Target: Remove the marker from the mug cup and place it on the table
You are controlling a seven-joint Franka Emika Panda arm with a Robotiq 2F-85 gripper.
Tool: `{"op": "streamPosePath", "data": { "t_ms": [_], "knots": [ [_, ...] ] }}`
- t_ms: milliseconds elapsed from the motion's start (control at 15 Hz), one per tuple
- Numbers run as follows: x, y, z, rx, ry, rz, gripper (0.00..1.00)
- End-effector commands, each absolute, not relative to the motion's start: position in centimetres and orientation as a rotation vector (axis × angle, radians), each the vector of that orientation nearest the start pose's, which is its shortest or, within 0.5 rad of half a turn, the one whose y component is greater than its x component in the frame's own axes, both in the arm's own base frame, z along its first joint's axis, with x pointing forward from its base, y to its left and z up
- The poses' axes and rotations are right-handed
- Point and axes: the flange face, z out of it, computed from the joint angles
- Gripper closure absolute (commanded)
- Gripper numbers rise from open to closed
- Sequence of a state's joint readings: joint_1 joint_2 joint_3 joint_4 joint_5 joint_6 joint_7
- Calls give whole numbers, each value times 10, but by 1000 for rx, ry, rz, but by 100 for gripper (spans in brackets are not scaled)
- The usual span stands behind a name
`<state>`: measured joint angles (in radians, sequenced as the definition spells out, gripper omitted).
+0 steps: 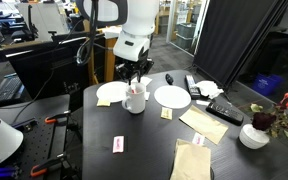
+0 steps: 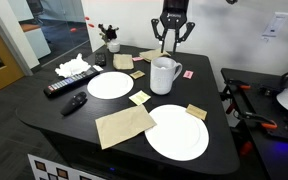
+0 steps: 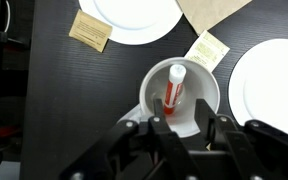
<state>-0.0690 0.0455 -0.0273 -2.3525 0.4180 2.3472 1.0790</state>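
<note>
The gripper hangs just above the mug, jaws partly open and holding nothing. In the wrist view the jaw tips sit over the mug's near rim. I cannot tell whether they touch it, though in an exterior view the gripper looks to be just clear of the mug's top.

The marker stands inside the mug, leaning against the wall, with its paler end up near the rim. It is not yet gripped, so the step in hand looks like the approach to the grasp: the removal has not begun.

Judging from this, the next move calls for centring the jaws over the marker's upper end rather than over the rim. The gripper would then go down until the jaws flank that end, close on it and lift straight up, so the mug is not dragged or tipped.

The mug stands on the desk between two white plates, one beyond it and one beside it. Bare desk lies on the mug's other side, a likely spot for laying the marker down.
</note>
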Motion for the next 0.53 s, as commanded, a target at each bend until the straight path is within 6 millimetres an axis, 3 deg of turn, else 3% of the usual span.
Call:
{"op": "streamPosePath", "data": {
  "t_ms": [0,267,467],
  "knots": [
    [501,-40,305,-2122,1959,237,63],
    [503,-35,300,-2135,1949,252,58],
    [503,-30,295,-2147,1942,264,60]
  ]
}}
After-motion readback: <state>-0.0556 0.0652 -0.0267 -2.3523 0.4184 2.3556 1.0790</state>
